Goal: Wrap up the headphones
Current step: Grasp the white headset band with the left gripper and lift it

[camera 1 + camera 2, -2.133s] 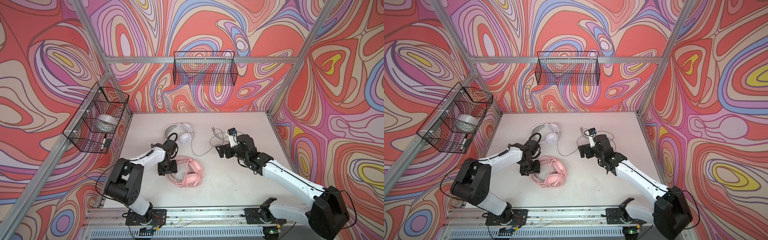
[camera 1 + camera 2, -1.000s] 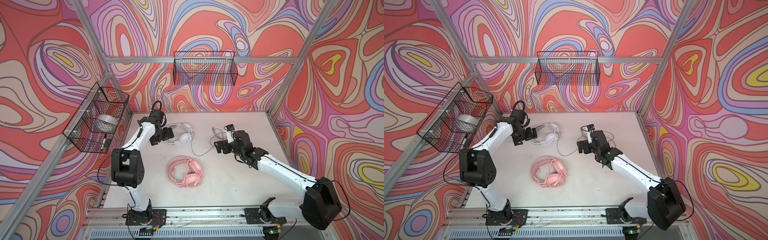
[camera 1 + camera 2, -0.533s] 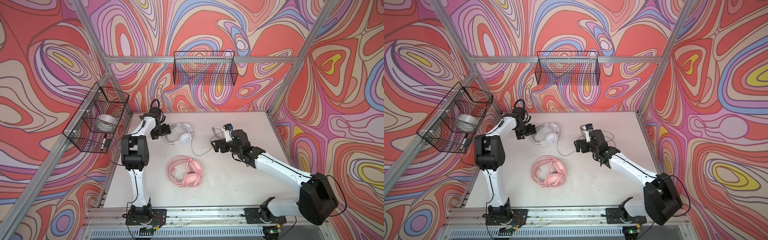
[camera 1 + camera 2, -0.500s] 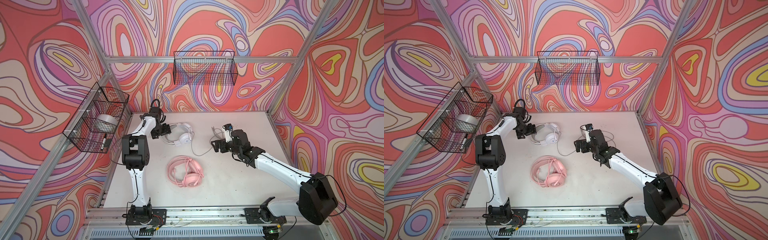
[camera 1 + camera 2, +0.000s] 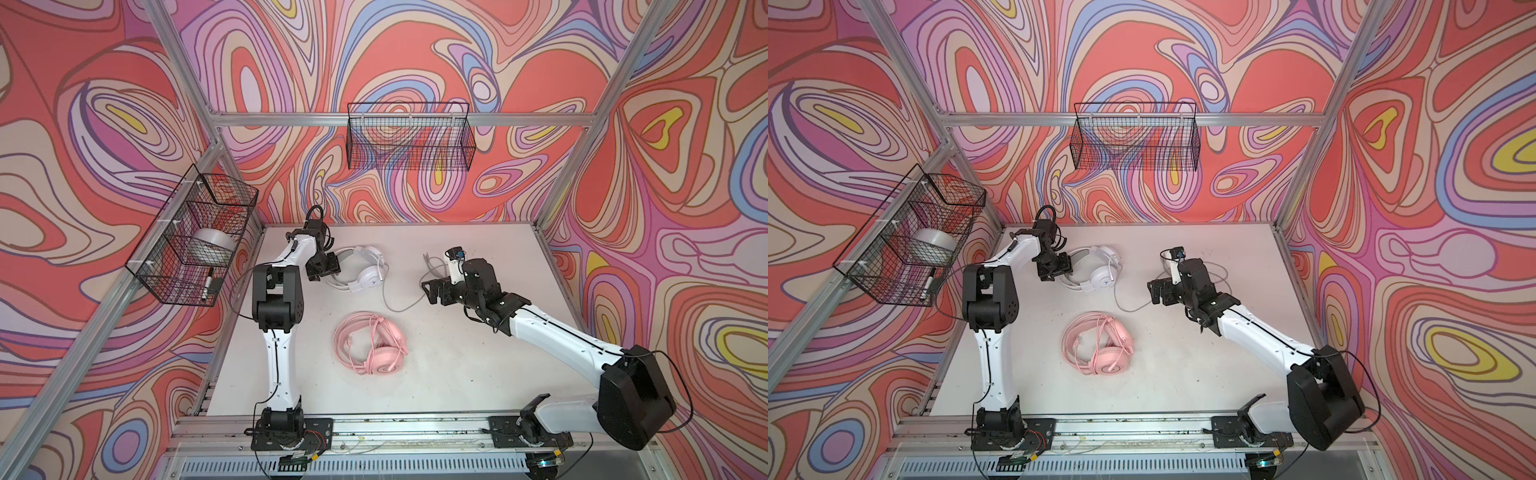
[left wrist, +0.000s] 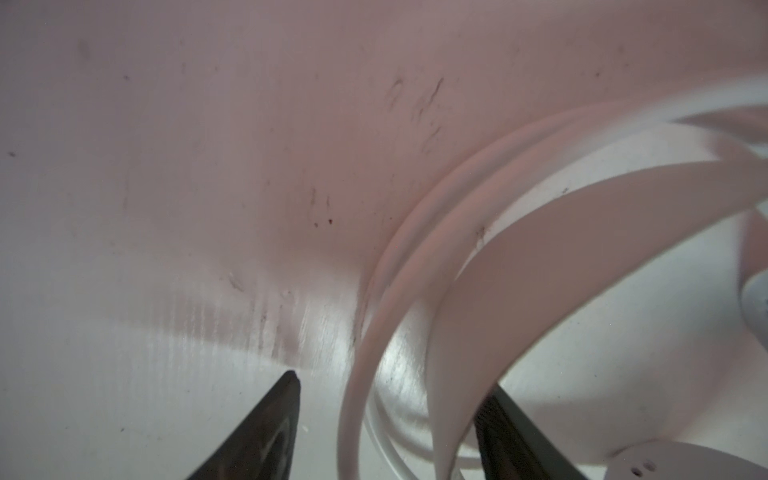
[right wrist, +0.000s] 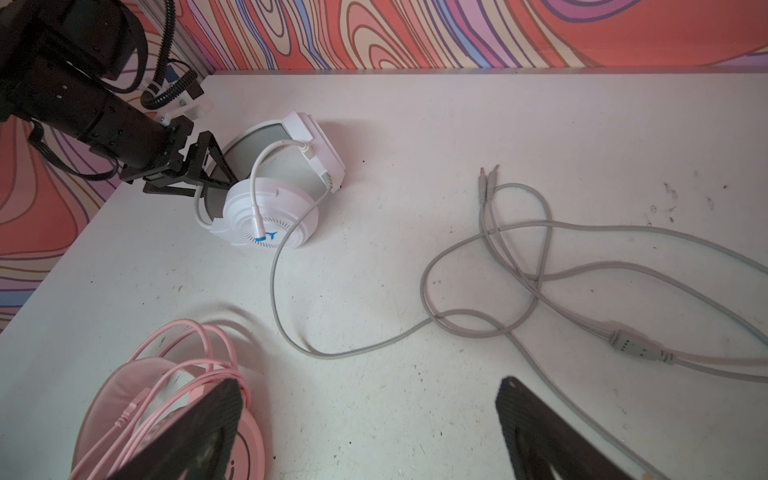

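Headphones are seen as two sets on the white table (image 5: 457,365). In both top views the white headset (image 5: 368,276) lies left of centre toward the back wall, and the pink headset (image 5: 384,359) lies below it, nearer the front edge of the table, with the pink cable (image 5: 343,347) coiled around it.

The right wrist view shows the grey cable (image 7: 457,324) best. It runs from a white earcup in a loose curve to tangled loops at the right of the frame, where two plugs lie free. In the top views much of that tangle is hidden behind the right arm.

Only in the left wrist view are the jaws of the left gripper (image 6: 390,382) seen spread on either side of the white headband, with a gap visible beside one finger. The right gripper (image 7: 370,382) is held with its jaws wide apart and nothing between them, over bare table between the pink headset and the grey loops.
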Controlling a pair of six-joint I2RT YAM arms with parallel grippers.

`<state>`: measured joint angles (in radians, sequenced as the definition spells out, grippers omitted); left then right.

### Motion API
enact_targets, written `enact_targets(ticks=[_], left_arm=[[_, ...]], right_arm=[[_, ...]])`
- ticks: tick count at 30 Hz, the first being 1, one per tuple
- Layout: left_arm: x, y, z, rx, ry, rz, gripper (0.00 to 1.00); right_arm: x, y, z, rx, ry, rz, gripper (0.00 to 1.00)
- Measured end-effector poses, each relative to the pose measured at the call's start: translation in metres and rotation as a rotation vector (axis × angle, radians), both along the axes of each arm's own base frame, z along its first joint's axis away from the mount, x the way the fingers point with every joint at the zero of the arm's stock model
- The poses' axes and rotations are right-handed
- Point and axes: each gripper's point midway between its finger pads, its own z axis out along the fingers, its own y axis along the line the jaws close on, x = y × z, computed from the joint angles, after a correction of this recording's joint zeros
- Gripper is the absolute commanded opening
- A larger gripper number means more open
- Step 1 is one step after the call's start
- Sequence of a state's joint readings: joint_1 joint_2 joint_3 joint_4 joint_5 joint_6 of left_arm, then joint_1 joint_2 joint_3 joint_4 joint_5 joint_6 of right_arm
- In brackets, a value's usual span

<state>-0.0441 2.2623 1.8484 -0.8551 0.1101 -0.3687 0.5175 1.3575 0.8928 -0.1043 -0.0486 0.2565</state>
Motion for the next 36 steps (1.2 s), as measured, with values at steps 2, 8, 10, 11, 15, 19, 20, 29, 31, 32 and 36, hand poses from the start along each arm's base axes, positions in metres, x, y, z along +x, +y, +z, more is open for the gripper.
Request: enact_targets(ticks=[2,8,10,11,15,19,20,29,31,32,36], left_arm=[[-0.003,0.000,-0.004,0.011,0.009,0.000,0.61],[-0.007,-0.002,-0.008,0.050,0.022,-0.010,0.56],[-0.008,-0.002,-0.009,0.059,0.024,-0.012,0.50],[-0.008,-0.002,-0.009,0.063,0.025,-0.012,0.46],[-0.009,-0.003,-0.009,0.071,0.025,-0.001,0.29],[-0.009,-0.002,-0.010,0.071,0.029,0.032,0.11],[-0.009,-0.001,-0.009,0.069,0.030,0.043,0.06],[0.001,-0.009,0.015,0.015,0.006,0.077,0.00],[0.005,-0.011,0.024,0.002,-0.009,0.078,0.00],[0.007,-0.013,0.030,-0.010,-0.020,0.077,0.00],[0.011,-0.021,0.056,-0.062,-0.062,0.079,0.00]], right_arm=[[0.000,0.000,0.000,-0.003,-0.002,0.001,0.98],[0.000,-0.001,0.003,-0.007,-0.011,0.000,0.98],[0.000,-0.002,0.004,-0.008,-0.014,0.000,0.98],[-0.001,-0.002,0.004,-0.008,-0.015,0.000,0.99],[-0.001,-0.003,0.003,-0.022,-0.017,0.000,0.99],[-0.004,-0.005,-0.002,-0.055,-0.007,0.016,0.98],[-0.005,-0.006,-0.004,-0.072,0.000,0.024,0.98],[-0.006,-0.016,-0.009,-0.148,0.052,0.087,0.99],[-0.006,-0.018,-0.013,-0.153,0.072,0.099,0.98],[-0.007,-0.019,-0.017,-0.156,0.085,0.109,0.99],[-0.009,-0.017,-0.026,-0.152,0.133,0.152,0.98]])
